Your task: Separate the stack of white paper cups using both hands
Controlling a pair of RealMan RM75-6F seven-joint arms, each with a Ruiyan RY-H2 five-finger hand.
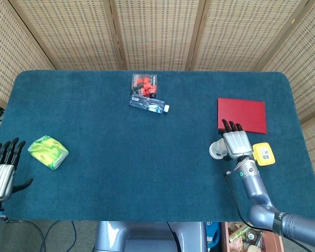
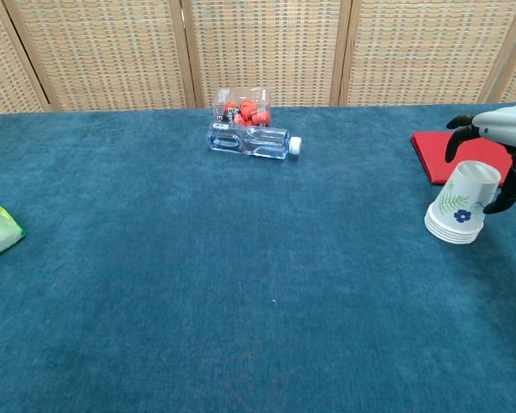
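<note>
We see the right hand (image 1: 237, 144) reaching forward from the near right edge of the table (image 1: 121, 152), its forearm rising from below the frame and the palm turned down, hovering right above the stack of white paper cups (image 2: 463, 203). In the chest view the hand arches over the stack's top, with dark fingers (image 2: 457, 136) curled down on the far side and a thumb hooking down along the right side; we cannot tell whether any of them actually touch the paper, and nothing is gripped, so we read the hand as spread fairly wide and holding nothing. The stack stands upside down on the blue cloth near the right side of the table, with its blue flower print facing the chest camera, just in front of a flat red book (image 1: 241, 115) and just left of a small yellow card (image 1: 263, 154). The left hand (image 1: 1, 169) hangs at the near left corner, above the table, with its fingers straight, apart and pointing forward, and it holds nothing either. Near it on the cloth we find a green packet (image 1: 48, 151). At the far middle, well apart from both hands, a clear bottle (image 1: 148, 104) lies on its side beside a clear box of red pieces (image 1: 144, 84).
</note>
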